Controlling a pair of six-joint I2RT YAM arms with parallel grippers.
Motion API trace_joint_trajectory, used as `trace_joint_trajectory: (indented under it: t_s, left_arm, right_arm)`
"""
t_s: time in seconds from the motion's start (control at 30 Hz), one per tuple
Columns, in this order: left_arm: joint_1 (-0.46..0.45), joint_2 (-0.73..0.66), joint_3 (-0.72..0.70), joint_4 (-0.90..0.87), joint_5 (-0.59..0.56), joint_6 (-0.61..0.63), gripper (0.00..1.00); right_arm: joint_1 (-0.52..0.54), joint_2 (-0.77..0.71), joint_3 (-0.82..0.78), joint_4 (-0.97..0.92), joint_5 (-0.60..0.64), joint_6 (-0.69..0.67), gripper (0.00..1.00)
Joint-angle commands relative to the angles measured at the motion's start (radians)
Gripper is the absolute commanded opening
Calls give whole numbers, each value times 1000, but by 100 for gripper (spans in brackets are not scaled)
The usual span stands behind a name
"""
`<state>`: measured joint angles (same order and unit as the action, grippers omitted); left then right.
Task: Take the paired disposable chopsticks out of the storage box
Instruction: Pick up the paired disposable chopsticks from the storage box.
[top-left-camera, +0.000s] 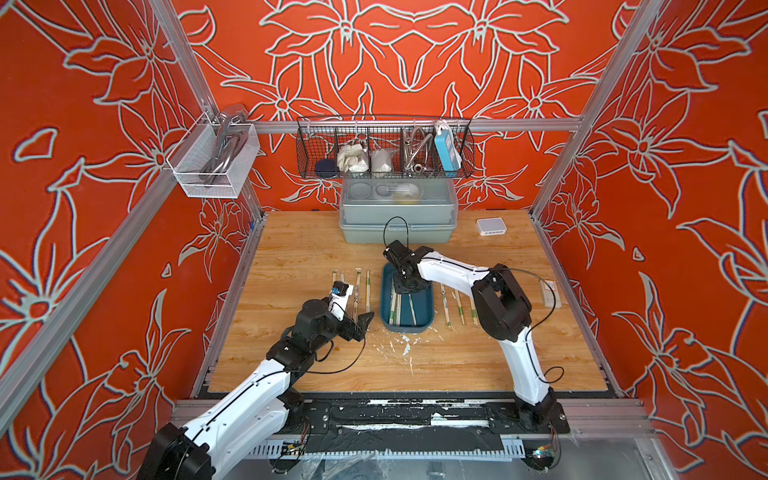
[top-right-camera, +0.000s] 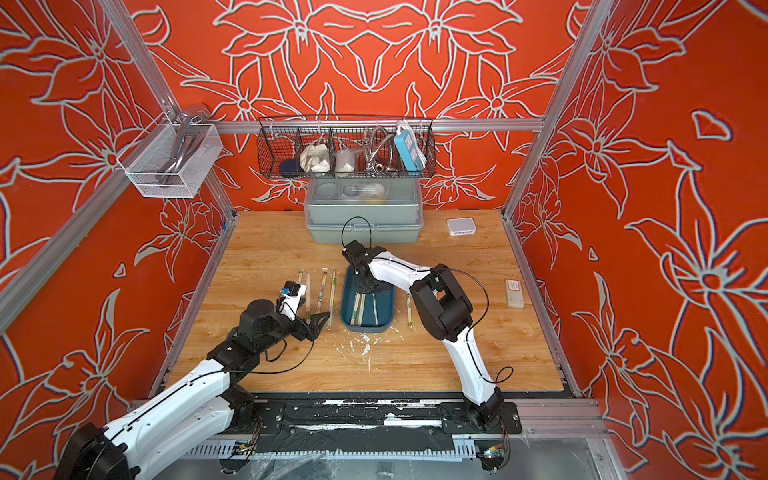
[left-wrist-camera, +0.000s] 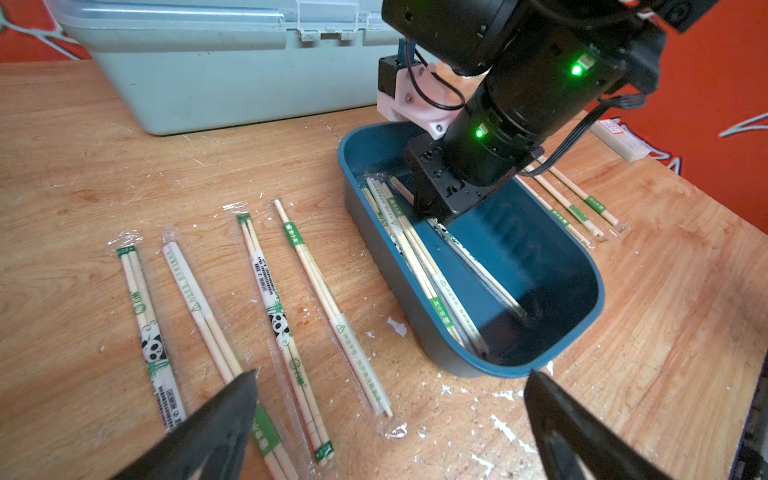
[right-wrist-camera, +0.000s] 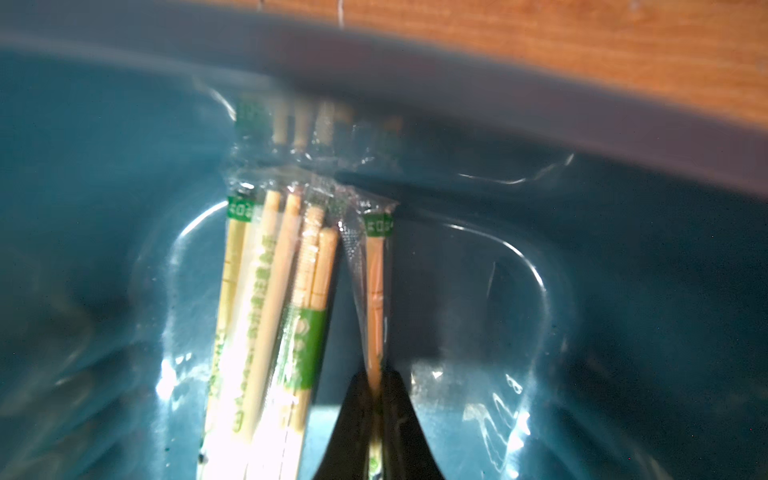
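As walls (top-left-camera: 415, 62) enclose, tabletop (top-left-camera: 291, 249) seems paint-flecked

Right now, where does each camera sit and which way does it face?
Top views: high over the robot's base, looking down at the table; left arm, right arm, left gripper, right gripper show.
Left wrist: behind the open left gripper, facing the storage box and the right gripper in it.
Right wrist: above the storage box, facing down into it; right gripper shut on one chopstick pair.
Shared by wrist views: storage box.

Right jaws in storage box (top-left-camera: 407, 329), chopsticks (top-left-camera: 368, 291) alongside
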<state>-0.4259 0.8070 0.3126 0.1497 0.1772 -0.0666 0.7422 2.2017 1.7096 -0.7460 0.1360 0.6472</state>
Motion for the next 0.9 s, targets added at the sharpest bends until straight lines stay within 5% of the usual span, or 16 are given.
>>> trace_joint_trajectory:
  t_s: [0.0, 0.87]
  left_arm:
    - [-5, 3, 31, -5, -6, 12, 100]
    - [-5, 52, 47, 4, -29, -12, 100]
  right_arm:
    - [0, -9, -13, -4, 17, 14, 9]
    - [-9, -151, -33, 1, 17, -7, 8]
